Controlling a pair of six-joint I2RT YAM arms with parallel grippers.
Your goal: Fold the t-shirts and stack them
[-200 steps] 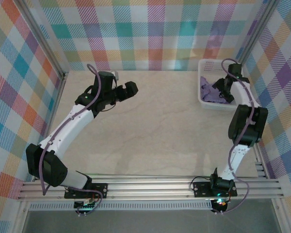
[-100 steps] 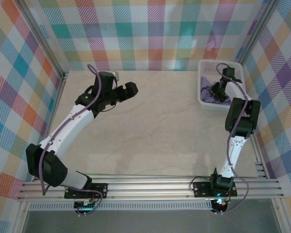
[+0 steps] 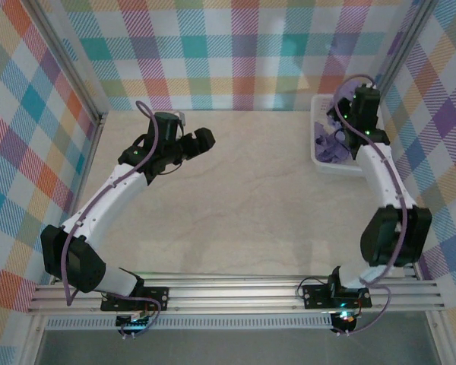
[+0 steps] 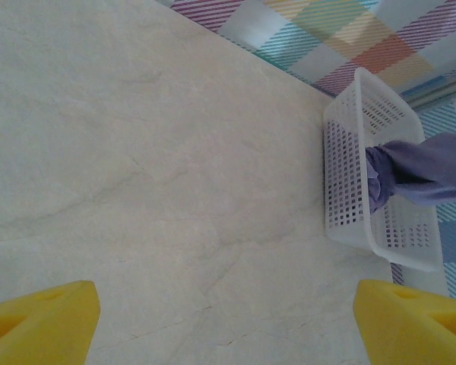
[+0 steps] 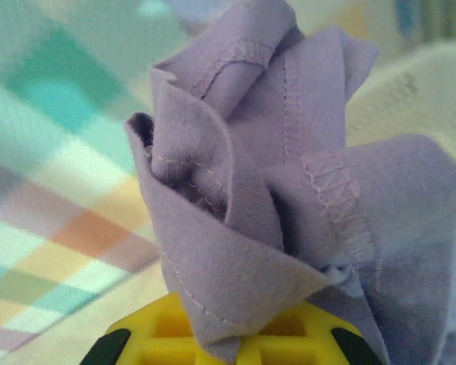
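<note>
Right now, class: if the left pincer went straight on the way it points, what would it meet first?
Probably the bare table, short of the white basket; depth is hard to judge.

Lavender t-shirt [image 5: 273,190], thin and plain, crumpled into a tight bunch with stitched hems showing, top pinched in right pincer [image 5: 228,342], rest trailing into white lattice basket [image 4: 346,167], surface's far right corner.

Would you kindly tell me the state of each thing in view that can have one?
t-shirt: crumpled, one end pinched and raised, the rest in the basket.
basket: upright, holding part of the t-shirt.
right gripper: shut on the t-shirt.
left gripper: open, empty, above the table.
</note>
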